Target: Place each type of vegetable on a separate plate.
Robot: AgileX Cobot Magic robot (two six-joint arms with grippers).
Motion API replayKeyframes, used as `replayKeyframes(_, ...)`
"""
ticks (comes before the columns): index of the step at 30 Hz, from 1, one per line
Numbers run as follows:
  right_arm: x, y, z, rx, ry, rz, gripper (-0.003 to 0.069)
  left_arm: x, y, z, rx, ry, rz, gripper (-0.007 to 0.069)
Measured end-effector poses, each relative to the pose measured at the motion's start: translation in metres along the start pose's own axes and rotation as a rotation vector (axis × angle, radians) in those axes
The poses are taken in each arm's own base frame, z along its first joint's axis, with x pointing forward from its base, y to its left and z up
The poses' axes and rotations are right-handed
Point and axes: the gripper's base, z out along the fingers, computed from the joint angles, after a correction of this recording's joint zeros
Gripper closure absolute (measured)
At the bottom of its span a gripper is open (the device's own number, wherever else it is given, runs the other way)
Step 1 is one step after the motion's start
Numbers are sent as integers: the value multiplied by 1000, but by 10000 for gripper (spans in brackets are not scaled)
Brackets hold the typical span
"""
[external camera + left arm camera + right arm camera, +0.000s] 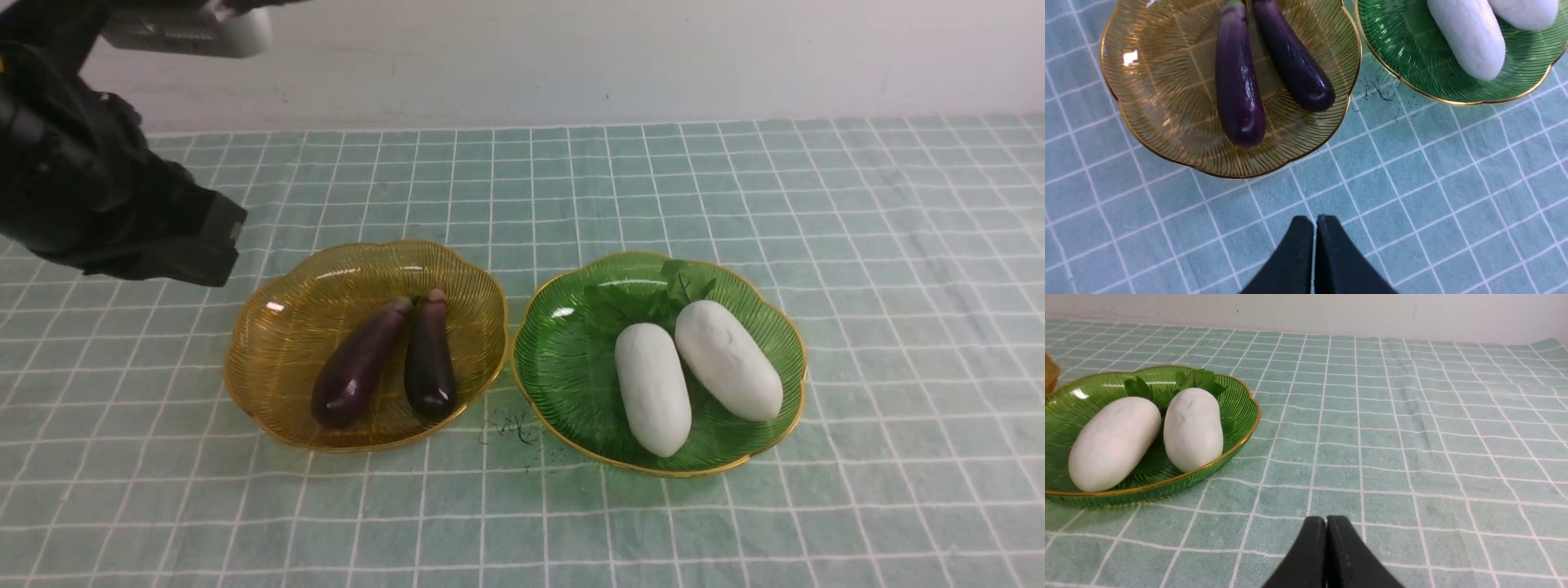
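Both eggplants, the left eggplant (357, 372) and the right eggplant (429, 357), lie side by side in the amber plate (277, 327), stems close together at the far side. Both radishes, the left radish (652, 388) and the right radish (728, 359), sit in the green plate (563, 367) with their leafy tops against its far rim. The two plates stand just beside each other on the checked tabletop (816, 245), rims nearly touching, with a few dark specks (514, 429) on the cloth between them.

To my eye the sorting is finished: each kind has its own dish, nothing lies loose. What's left is only to back away cleanly. The left end effector (1314, 228) hangs over bare cloth near the amber plate, its tips pressed together with nothing between them; the right end effector (1326, 531) is likewise closed up and empty, low over the cloth beside the green plate. I'd lift each one up and away from the dishes, since a nudged scalloped rim could roll a vegetable out
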Motion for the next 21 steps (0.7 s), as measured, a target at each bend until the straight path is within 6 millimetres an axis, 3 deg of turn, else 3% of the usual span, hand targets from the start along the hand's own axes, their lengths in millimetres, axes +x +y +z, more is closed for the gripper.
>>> replayKeyframes(4,0,0,0,1,0,0,674,7,-4,-18,-9,-45,12,632)
replayKeyframes(8,0,0,0,1,1,0,674,27,-14,-54,-26,-149,34,632)
replayKeyframes(11,0,0,0,1,1,0,674,45,-20,-67,-31,-188,42,632)
replayKeyframes(17,0,0,0,1,1,0,674,104,-31,-76,-20,-235,45,632)
replayKeyframes(21,0,0,0,1,1,0,674,141,-38,-74,-7,-371,39,632)
